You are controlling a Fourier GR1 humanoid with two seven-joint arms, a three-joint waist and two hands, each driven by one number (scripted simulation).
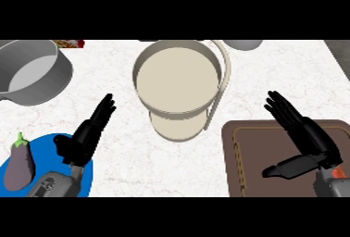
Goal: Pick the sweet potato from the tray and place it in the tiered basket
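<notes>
I have both hands open, fingers straight and holding nothing: the left hand (pixel 85 134) rests over the edge of a blue plate (pixel 48 141) that carries an eggplant (pixel 18 164), and the right hand (pixel 304 139) hangs over the brown tray (pixel 256 152). I cannot pick out the sweet potato clearly; there is only a small orange patch (pixel 338 173) at the right wrist, at the tray's near right corner, which may be it. The tiered basket (pixel 181 83) stands on the desk between the hands, just left of the tray. My judgement: draw the right hand back toward that corner, confirm the target, then close the fingers round it from above before carrying it left over the basket's rim.
</notes>
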